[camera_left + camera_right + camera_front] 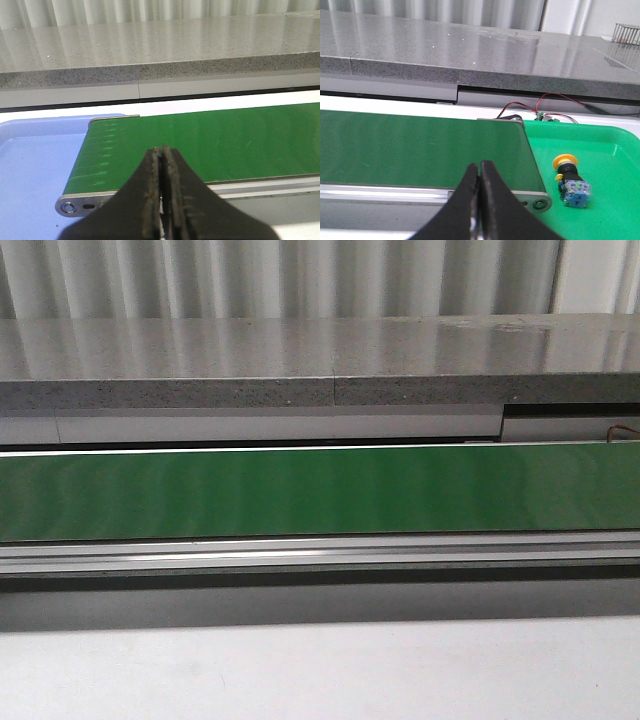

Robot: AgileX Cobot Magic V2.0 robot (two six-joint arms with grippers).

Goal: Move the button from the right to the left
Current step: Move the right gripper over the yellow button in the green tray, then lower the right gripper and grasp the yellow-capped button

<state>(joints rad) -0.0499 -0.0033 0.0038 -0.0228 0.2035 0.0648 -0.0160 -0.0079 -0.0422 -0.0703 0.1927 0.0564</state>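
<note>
The button (571, 181) lies on its side in the green tray (615, 150), beside the end of the green conveyor belt (420, 150). It has a yellow cap, a black collar and a blue-and-clear block. My right gripper (480, 166) is shut and empty, over the belt's near rail, apart from the button. My left gripper (161, 150) is shut and empty over the belt's other end (200, 145), next to a blue tray (30, 165). In the front view only the belt (320, 490) shows; no gripper and no button appear there.
A grey stone ledge (320, 360) runs behind the belt. An aluminium rail (320, 555) runs along the belt's near side. Red and black wires (555, 100) and a small connector lie behind the green tray. A wire basket (626, 33) stands on the ledge.
</note>
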